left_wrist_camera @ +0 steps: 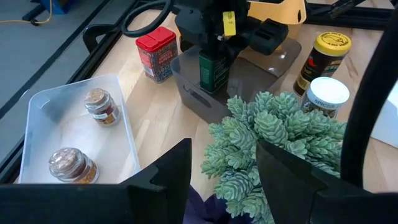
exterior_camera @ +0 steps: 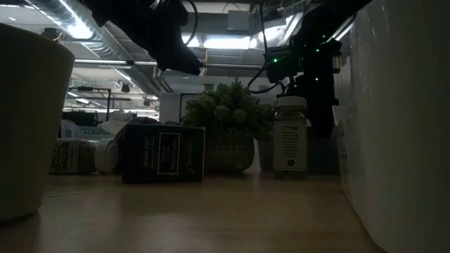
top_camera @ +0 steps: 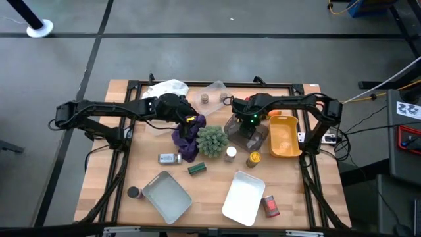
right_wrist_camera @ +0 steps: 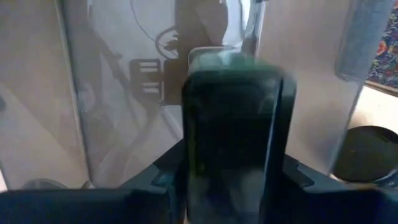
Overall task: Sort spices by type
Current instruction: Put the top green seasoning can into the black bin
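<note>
My right gripper (top_camera: 247, 122) is shut on a dark green tin (left_wrist_camera: 213, 74) inside a smoky clear bin (left_wrist_camera: 186, 87), right of the spiky plant (top_camera: 212, 140). My left gripper (left_wrist_camera: 221, 180) is open and hovers over the plant and the purple cloth (top_camera: 186, 139), touching nothing. Two glass jars (left_wrist_camera: 99, 107) (left_wrist_camera: 71, 165) stand in a clear tray (left_wrist_camera: 37, 118). A red tin (left_wrist_camera: 157, 55) stands behind the bin. A yellow-capped jar (top_camera: 253, 158) and a white-capped jar (top_camera: 230, 153) stand near the plant. Another green tin (top_camera: 197, 169) and a jar (top_camera: 170, 158) lie on the table. My right gripper pinches the dark green tin by its upper part (left_wrist_camera: 214, 57) between the two fingers, coming from above and pointing down. The tin stands upright with its lower part inside the smoky bin; whether it touches the bin's floor cannot be told.
An orange bin (top_camera: 284, 135) sits right of the smoky bin. A grey tray and a white tray (top_camera: 166, 195) (top_camera: 243, 196) lie near the front edge, with a dark-capped jar (top_camera: 134, 193) and a red tin (top_camera: 270, 206) beside them. A white crumpled bag (top_camera: 168, 87) lies at the far edge.
</note>
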